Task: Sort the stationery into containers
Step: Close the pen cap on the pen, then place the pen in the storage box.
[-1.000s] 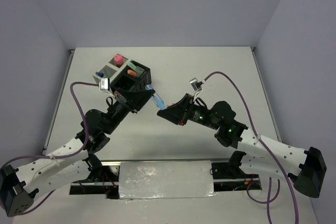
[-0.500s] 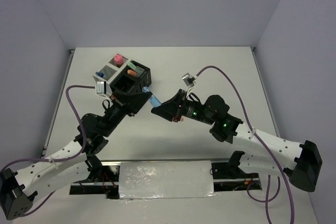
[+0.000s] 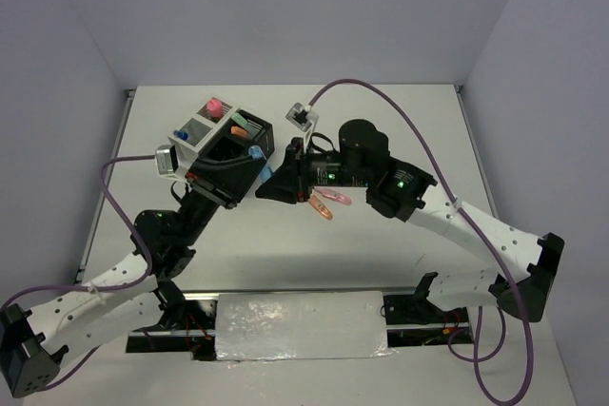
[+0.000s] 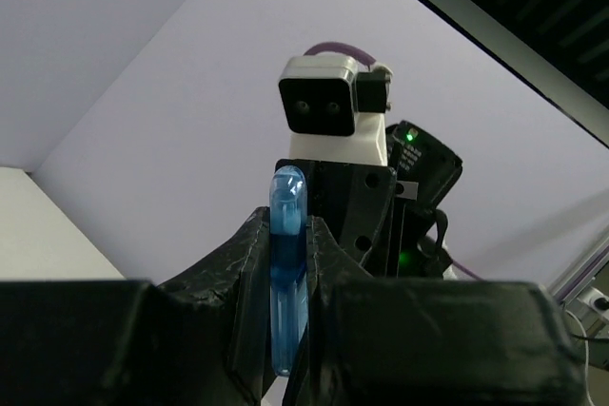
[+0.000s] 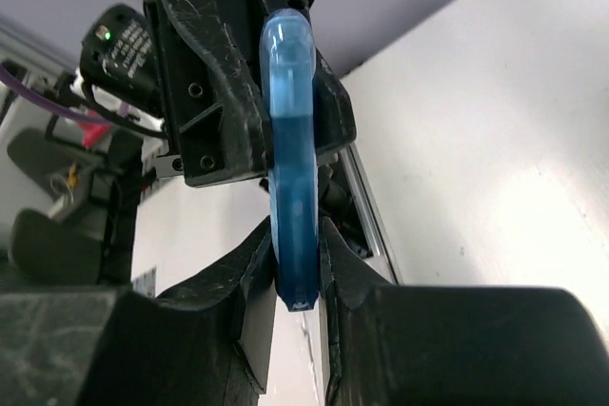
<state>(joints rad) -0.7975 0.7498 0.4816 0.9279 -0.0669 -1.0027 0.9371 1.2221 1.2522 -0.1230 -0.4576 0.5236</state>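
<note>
A blue-capped clear pen (image 3: 265, 164) hangs above the table beside the containers (image 3: 205, 130), a cluster of black and silver mesh bins. Both grippers grip it. My left gripper (image 3: 255, 159) is shut on one end, with the pen (image 4: 286, 263) upright between its jaws (image 4: 287, 223). My right gripper (image 3: 271, 180) is shut on the other end, where the pen (image 5: 292, 178) rises from its jaws (image 5: 293, 240) to the left fingers (image 5: 224, 92). The bins hold a pink-capped bottle (image 3: 215, 104) and orange (image 3: 238, 128) and green (image 3: 250, 124) markers. A pink marker (image 3: 333, 198) and an orange marker (image 3: 322, 208) lie on the table.
The white table (image 3: 409, 130) is walled on three sides. The right arm (image 3: 400, 187) arches over its middle, with its purple cable (image 3: 381, 92) looping above. The right wrist camera (image 4: 322, 106) faces the left wrist from close by.
The right arm has swung left toward the bins, carrying the blue pen with it. The left arm has risen a little. The pink and orange markers on the table are now uncovered.
</note>
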